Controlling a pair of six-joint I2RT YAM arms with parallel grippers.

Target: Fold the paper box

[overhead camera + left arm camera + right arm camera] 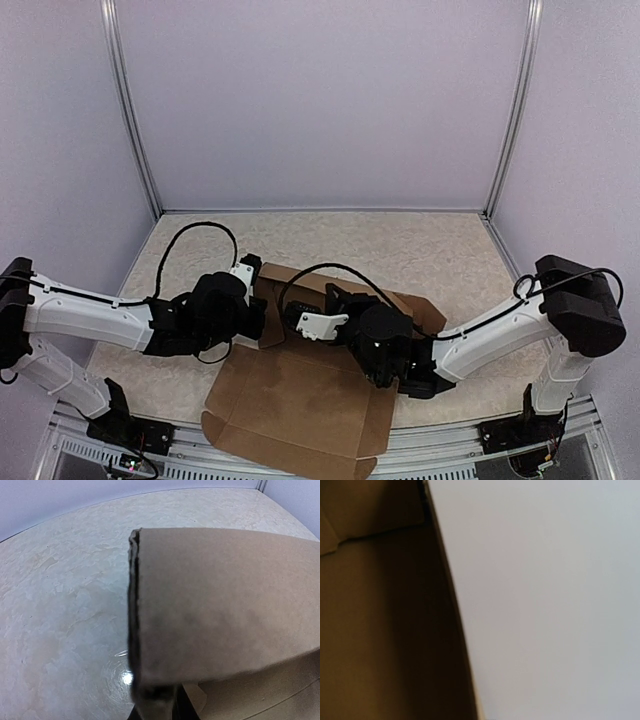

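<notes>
Overhead, the paper box (300, 400) lies on the table (430, 250) between both arms, with the left fingers (258, 300) and right fingers (295, 318) at its raised far part. Left wrist: a cardboard panel looms close; I cannot tell the grip. Right wrist: only cardboard and wall (545, 605), so I cannot tell how far those fingers are open.

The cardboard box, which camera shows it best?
The top external view: the box shows nearly whole, a brown sheet with flaps. The left wrist view shows one flap close up; the right wrist, only a dark panel and the wall.
</notes>
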